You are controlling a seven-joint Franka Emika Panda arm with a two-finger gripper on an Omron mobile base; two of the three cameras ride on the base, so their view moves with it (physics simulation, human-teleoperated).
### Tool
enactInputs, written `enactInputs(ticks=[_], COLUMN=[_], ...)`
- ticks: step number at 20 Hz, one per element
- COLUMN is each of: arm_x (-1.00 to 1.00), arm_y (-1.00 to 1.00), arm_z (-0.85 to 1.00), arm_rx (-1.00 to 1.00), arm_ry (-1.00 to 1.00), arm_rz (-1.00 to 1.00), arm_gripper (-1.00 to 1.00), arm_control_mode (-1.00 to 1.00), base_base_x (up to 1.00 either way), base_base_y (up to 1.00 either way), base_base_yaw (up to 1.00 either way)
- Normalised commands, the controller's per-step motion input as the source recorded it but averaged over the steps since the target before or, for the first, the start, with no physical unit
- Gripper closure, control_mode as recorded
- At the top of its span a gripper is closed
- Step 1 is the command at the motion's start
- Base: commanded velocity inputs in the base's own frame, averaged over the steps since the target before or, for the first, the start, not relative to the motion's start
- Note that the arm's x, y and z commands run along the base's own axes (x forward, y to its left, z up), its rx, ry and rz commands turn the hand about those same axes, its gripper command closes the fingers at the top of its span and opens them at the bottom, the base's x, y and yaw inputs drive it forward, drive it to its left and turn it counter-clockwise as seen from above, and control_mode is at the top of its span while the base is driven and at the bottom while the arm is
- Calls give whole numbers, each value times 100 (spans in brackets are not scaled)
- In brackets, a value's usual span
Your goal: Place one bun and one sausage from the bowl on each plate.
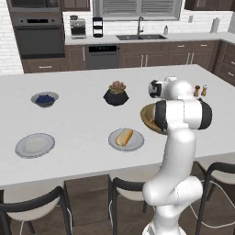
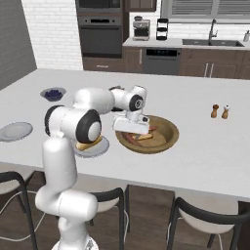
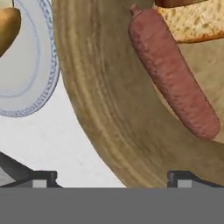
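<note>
Hand (image 2: 131,128) wide open, empty, over bowl (image 2: 168,140) rim beside sausage (image 3: 173,74); plate (image 3: 30,65) just beside

**Open jaws low over the bowl's near wall**

The gripper (image 2: 131,128) hangs spread wide above the wooden bowl (image 2: 168,138), its fingertips (image 3: 41,178) straddling the sloped wall. Directly under it lies bare wood. Just ahead, a sausage (image 3: 173,72) lies along the floor, with a bun (image 3: 199,22) touching its far end. To one side, beyond the rim, sits the loaded plate (image 3: 30,78), apparently just beside the bowl. Farther off that way, the counter (image 1: 82,119) runs open to the second plate (image 1: 35,145), berry bowl (image 1: 44,98) and plant pot (image 1: 115,94). Opposite, two shakers (image 2: 219,112) stand close together.
</note>
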Motion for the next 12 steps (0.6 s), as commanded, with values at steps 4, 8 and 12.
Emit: enactInputs(ticks=[4, 8, 12], arm_x=[47, 42, 13], arm_y=[0, 0, -8], arm_z=[-21, -29, -47], arm_rx=[20, 16, 11], arm_ry=[9, 2, -1], arm_rz=[19, 17, 14], arm_gripper=[-100, -100, -100], arm_control_mode=[-100, -100, -100], base_base_x=[0, 0, 0], base_base_y=[0, 0, 0], base_base_yaw=[0, 0, 0])
